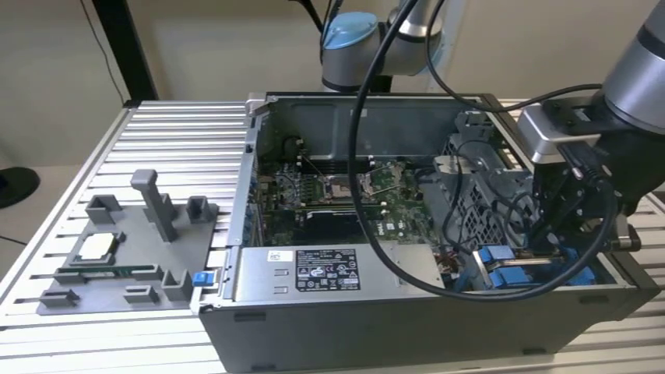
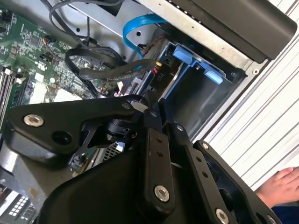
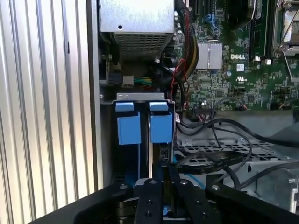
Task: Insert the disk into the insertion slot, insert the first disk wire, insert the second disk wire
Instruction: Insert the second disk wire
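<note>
A: Where is the gripper [image 1: 569, 234] in the exterior view?

B: Low at the exterior view's right, inside the open computer case [image 1: 416, 327], half hidden by looping black cables [image 1: 488, 234]. I cannot tell whether it is pinching anything. Just below it lie the blue parts of the insertion slot [image 1: 519, 273].

A: Any labels?

B: A black-and-white sticker on the grey metal box [image 1: 311, 273] along the case's near edge. A grey fixture tray [image 1: 114, 265] sits on the slatted table [image 1: 177, 132], well apart at the exterior view's left.

A: And the second wrist view?

B: The gripper [image 2: 150, 105] points at the insertion slot [image 2: 201, 93]. A blue flat cable [image 2: 135, 25] curls beyond it, and a person's hand [image 2: 280, 184] rests on the table.

A: The first wrist view?

B: The gripper [image 3: 161, 164] hangs just before the disk [image 3: 161, 126]. The disk's blue carrier shows end-on in the insertion slot [image 3: 140, 96], with its long axis running into the bay. Its silver body is hidden. The motherboard [image 3: 233, 79] carries white print.
</note>
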Available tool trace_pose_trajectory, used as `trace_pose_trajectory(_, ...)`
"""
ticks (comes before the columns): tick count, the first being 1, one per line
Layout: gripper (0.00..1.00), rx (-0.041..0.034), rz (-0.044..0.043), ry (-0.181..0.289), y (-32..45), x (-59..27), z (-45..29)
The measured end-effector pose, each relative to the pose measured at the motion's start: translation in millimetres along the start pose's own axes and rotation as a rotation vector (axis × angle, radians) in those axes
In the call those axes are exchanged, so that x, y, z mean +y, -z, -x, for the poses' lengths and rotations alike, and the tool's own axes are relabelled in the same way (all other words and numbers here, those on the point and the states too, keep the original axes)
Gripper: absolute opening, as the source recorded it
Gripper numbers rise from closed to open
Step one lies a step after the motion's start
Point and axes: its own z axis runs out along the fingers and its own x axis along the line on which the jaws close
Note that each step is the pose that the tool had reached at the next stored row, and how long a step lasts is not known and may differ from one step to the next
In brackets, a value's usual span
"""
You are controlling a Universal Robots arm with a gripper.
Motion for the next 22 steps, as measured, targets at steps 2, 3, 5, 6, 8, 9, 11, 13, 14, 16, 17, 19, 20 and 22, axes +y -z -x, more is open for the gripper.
trace_pose_trajectory(2, 0.0, -0.0003, -0.0099, 0.001, -1.7, 0.1, 1.7)
trace_pose_trajectory(3, 0.0, -0.0006, -0.0137, 0.002, -2.4, 0.2, 2.5)
trace_pose_trajectory(5, 0.0, -0.0008, -0.0189, 0.003, -3.1, 0.2, 3.8)
trace_pose_trajectory(6, 0.0, -0.001, -0.0206, 0.004, -3.3, 0.8, 4.0)
trace_pose_trajectory(8, 0.0, -0.0011, -0.0249, 0.005, -3.4, 2.2, 4.3)
trace_pose_trajectory(9, 0.0, -0.0013, -0.028, 0.006, -3.6, 2.7, 4.4)
trace_pose_trajectory(11, 0.0, -0.0018, -0.0319, 0.011, -3.8, 5.0, 4.3)
trace_pose_trajectory(13, 0.0, -0.0019, -0.0351, 0.015, -3.8, 8.3, 4.2)
trace_pose_trajectory(14, 0.0, -0.0023, -0.0372, 0.016, -3.9, 9.4, 4.1)
trace_pose_trajectory(16, 0.0, -0.003, -0.0439, 0.023, -4.1, 9.8, 4.0)
trace_pose_trajectory(17, 0.0, -0.0035, -0.0494, 0.028, -4.3, 9.8, 4.1)
trace_pose_trajectory(19, 0.0, -0.0044, -0.0614, 0.039, -4.5, 9.8, 4.1)
trace_pose_trajectory(20, 0.0, -0.0047, -0.0658, 0.044, -4.6, 9.8, 4.0)
trace_pose_trajectory(22, 0.0, -0.0053, -0.0687, 0.047, -5.0, 10.4, 4.0)
